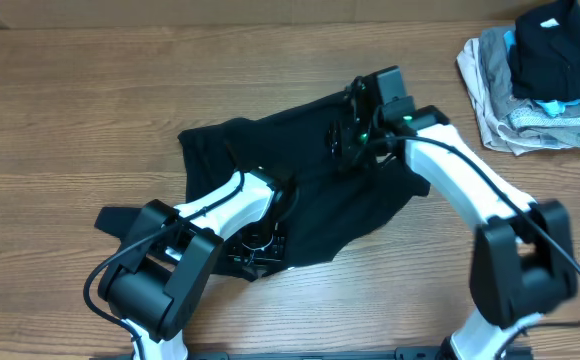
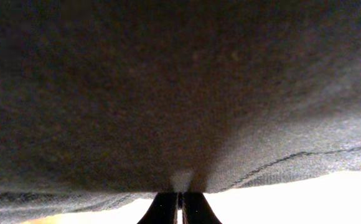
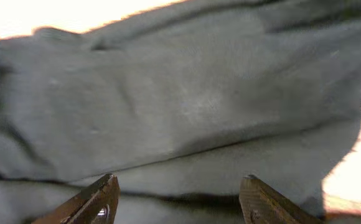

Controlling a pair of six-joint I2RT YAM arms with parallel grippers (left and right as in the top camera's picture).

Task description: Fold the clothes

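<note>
Wooden table (image 1: 70,100), seen from overhead. A black garment (image 1: 270,150) lies spread and rumpled at its centre. A pile of clothes (image 1: 535,90) sits at the far right corner, well apart. The right gripper (image 3: 179,202) hangs over the garment's right part, jaws apart. The left gripper (image 2: 180,208), at the garment's near edge, has its jaws together, pinching the cloth.

White arm links (image 1: 462,172), black joints (image 1: 520,265), looping black cables (image 1: 90,288)
</note>
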